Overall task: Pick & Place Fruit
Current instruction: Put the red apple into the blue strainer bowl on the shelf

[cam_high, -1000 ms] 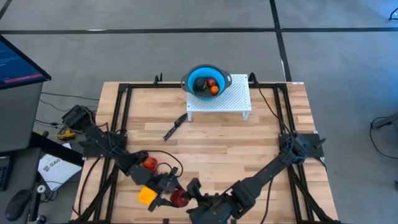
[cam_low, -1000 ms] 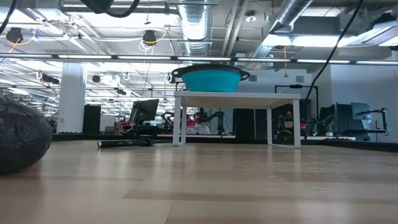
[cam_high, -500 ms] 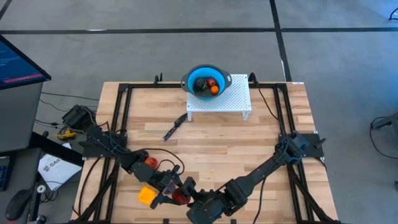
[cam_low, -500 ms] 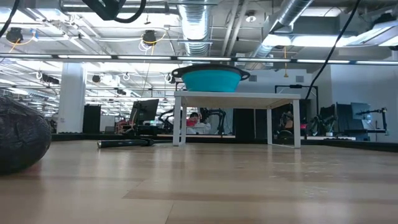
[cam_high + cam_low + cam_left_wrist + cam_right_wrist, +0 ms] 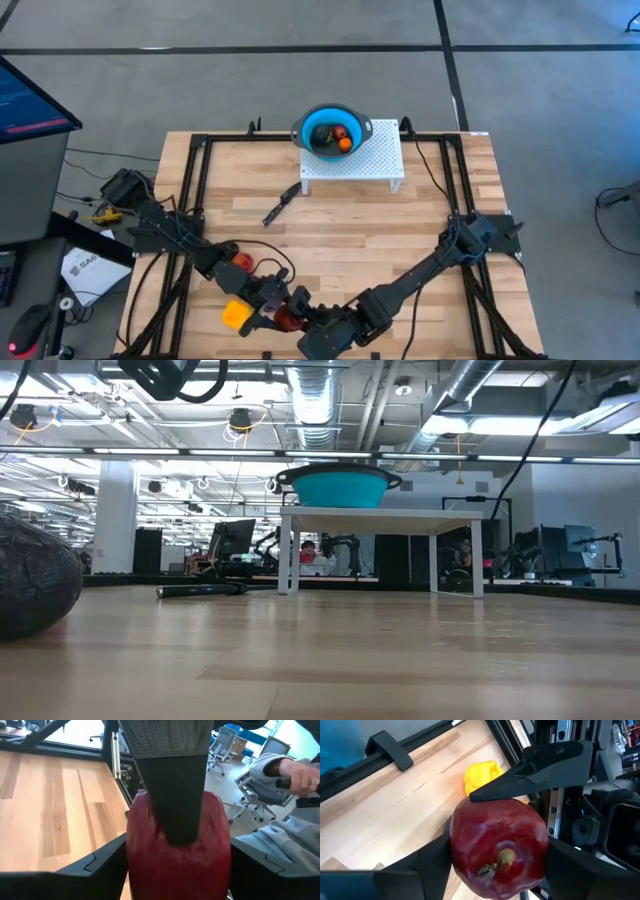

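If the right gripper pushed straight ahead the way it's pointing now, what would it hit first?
The red apple already sits between the right gripper's fingers. Past it, probably the left gripper's finger across the fruit; the yellow fruit lies behind.

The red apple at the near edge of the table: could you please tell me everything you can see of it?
The red apple is a glossy, plastic-looking toy, deep red with faint paler streaks and a small yellowish-brown stem in a dimple. It sits at the table's near edge, between both arms, right of the yellow fruit. The left end effector and the right end effector both grip it, a dark finger lying across its skin.
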`<state>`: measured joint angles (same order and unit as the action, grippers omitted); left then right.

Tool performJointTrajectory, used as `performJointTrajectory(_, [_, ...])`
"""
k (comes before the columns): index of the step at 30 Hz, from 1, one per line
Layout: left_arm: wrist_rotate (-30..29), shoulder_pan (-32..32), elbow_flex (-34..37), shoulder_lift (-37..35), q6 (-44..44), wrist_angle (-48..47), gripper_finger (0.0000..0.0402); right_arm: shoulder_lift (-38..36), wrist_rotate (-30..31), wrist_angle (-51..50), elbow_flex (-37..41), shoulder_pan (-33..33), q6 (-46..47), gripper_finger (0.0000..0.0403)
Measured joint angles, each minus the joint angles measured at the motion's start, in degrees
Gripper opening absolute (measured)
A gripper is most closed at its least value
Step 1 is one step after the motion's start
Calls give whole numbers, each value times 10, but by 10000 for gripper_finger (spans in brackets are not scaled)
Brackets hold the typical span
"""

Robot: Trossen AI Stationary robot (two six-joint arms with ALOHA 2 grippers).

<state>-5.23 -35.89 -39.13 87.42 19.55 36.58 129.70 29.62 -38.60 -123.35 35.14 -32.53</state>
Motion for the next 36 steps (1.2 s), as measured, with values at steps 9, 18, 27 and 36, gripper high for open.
performJointTrajectory(9, [30, 30, -1, 0, -1, 11, 322, 0, -17, -18, 0, 6, 108, 241])
performJointTrajectory(18, [46, 72, -1, 0, -41, 9, 366, 1, -43, -85, 0, 26, 303, 241])
performJointTrajectory(27, [38, 82, -1, 0, -86, -49, 364, -1, -52, -325, 0, 40, 518, 241])
performJointTrajectory(36, [-80, 91, -1, 0, -112, -184, 346, -90, -42, -508, 28, -46, 563, 241])
